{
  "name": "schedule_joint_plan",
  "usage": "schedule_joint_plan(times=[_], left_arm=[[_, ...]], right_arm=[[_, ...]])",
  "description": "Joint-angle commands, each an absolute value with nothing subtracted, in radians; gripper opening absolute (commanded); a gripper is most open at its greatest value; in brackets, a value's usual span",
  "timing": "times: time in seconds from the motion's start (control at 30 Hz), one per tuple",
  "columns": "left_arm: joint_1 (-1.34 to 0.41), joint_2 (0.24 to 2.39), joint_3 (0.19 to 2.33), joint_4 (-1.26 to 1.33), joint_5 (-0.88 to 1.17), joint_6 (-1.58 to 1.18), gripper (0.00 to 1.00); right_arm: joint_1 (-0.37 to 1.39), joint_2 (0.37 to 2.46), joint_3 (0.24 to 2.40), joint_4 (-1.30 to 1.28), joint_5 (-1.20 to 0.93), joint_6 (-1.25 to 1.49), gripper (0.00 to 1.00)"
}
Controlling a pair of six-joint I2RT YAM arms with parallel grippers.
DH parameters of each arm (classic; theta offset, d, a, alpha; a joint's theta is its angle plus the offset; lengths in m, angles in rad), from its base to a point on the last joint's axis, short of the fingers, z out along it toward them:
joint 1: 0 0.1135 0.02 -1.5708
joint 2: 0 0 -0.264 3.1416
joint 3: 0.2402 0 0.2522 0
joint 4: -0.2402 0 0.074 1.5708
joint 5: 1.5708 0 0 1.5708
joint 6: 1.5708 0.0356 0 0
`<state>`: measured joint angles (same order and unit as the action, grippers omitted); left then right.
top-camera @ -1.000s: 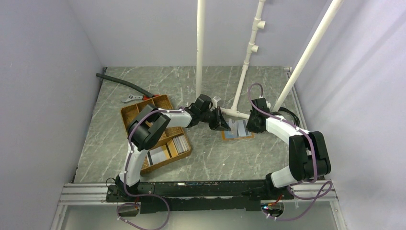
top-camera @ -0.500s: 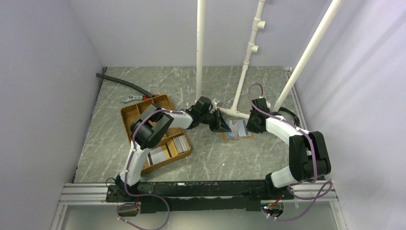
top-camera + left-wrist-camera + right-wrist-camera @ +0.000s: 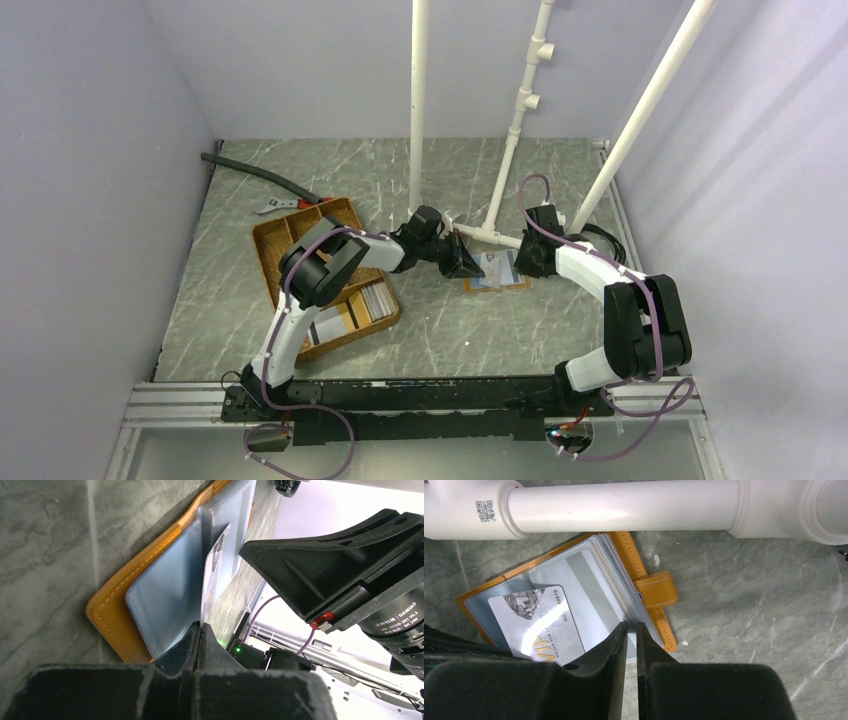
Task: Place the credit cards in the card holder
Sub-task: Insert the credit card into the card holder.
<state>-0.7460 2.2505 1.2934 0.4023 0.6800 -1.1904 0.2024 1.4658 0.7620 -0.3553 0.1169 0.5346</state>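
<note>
Open orange card holder (image 3: pixel 655 589) under silver card (image 3: pixel 541 620)

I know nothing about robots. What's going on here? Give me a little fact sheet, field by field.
Left fingers: shut on a white card, held on edge
Card holder: orange, lying open, clear sleeves showing; card tip at them
Right fingers: nearly shut, apparently pinching a sleeve edge
More cards: in the woven tray, left side
Nearby: white pipe beside the holder
</note>
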Motion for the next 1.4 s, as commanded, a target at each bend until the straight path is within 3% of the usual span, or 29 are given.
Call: schedule_joint_plan(times=[0.0, 0.5, 1.07, 1.37], left_arm=[[-0.750, 2.250, 1.276, 0.438, 0.649, -1.212, 0.00], [-0.749, 2.181, 1.168, 0.446, 0.673, -1.242, 0.00], [-0.750, 2.226, 1.320, 0.245, 0.656, -1.198, 0.00], [-0.751, 2.282, 1.363, 0.279, 0.660, -1.204, 0.00]], right_arm=[[0.201, 1.506, 0.720, -0.360, 0.100, 0.536, 0.13], [0.201, 1.514, 0.725, -0.356, 0.097, 0.529, 0.12], [0.200, 1.511, 0.720, -0.354, 0.096, 0.532, 0.12], [0.200, 1.512, 0.718, -0.353, 0.095, 0.532, 0.12]])
